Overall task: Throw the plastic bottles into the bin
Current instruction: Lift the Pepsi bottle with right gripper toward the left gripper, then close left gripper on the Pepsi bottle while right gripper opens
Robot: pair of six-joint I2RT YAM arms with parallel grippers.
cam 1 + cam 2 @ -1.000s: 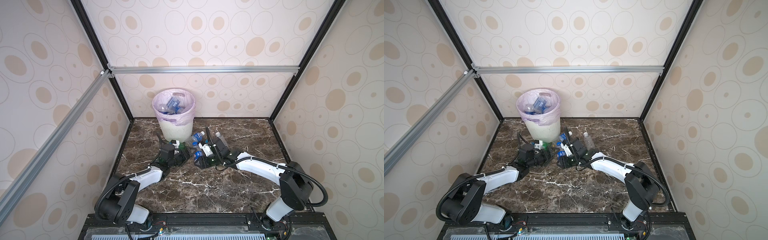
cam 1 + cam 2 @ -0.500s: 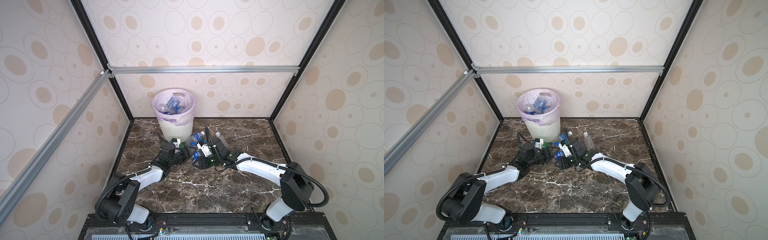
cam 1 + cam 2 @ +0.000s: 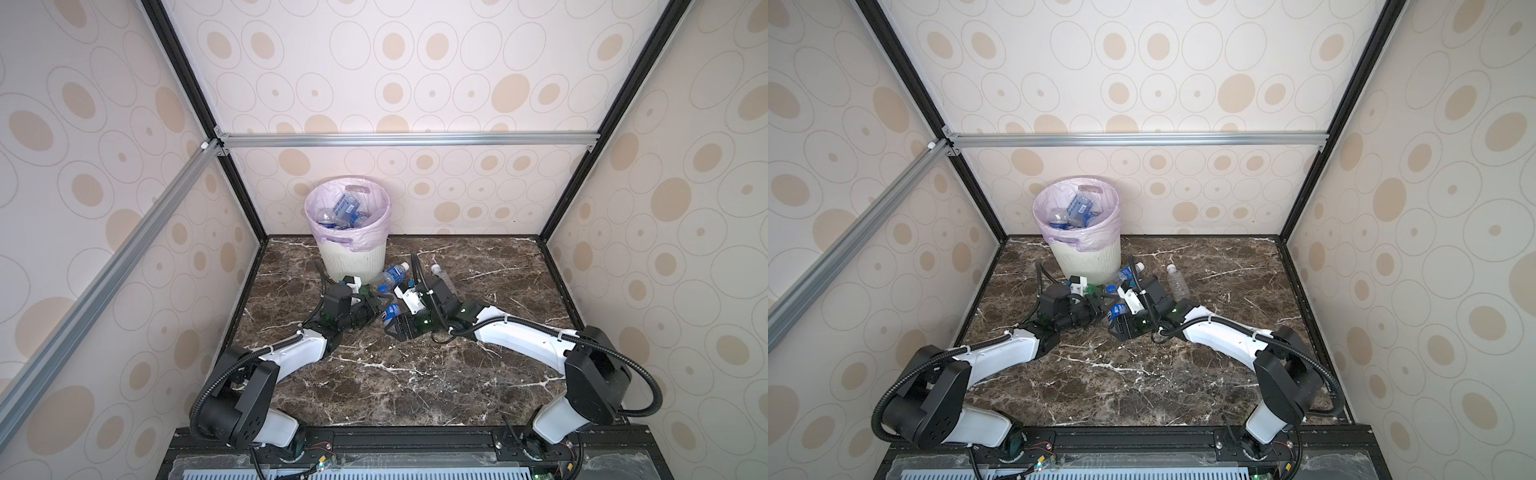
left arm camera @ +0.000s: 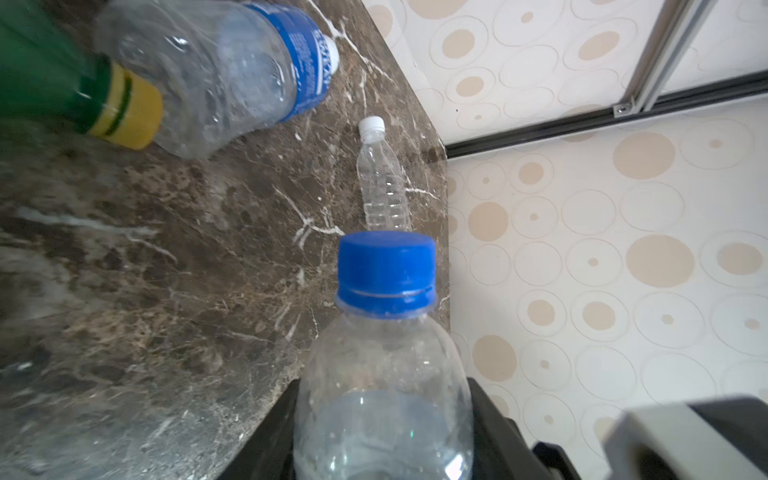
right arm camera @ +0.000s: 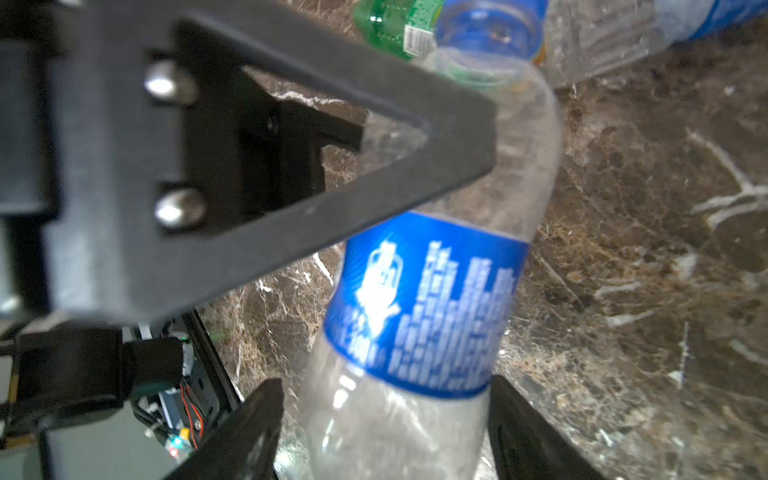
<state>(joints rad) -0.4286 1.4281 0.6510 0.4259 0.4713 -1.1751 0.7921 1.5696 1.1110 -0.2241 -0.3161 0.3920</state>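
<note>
A clear plastic bottle with a blue cap and blue label (image 4: 384, 374) (image 5: 424, 299) hangs low over the marble floor between both arms (image 3: 390, 313). My left gripper (image 4: 382, 436) (image 3: 379, 308) is shut on its shoulder, just under the cap. My right gripper (image 5: 384, 436) (image 3: 392, 328) stands open around its lower body, with gaps at both fingers. The white ribbed bin (image 3: 353, 259) (image 3: 1088, 262), lined with a pink bag, stands at the back and holds several bottles (image 3: 343, 208).
At the foot of the bin lie a blue-labelled bottle (image 3: 390, 276) (image 4: 232, 70) and a green bottle with a yellow cap (image 4: 62, 83). A clear white-capped bottle (image 3: 440, 274) (image 4: 382, 183) lies right of them. The booth walls stand close behind.
My left gripper has closed on the blue-capped bottle. My right gripper, which was holding that bottle, has opened its jaws off it. Both arms have stayed close together.
</note>
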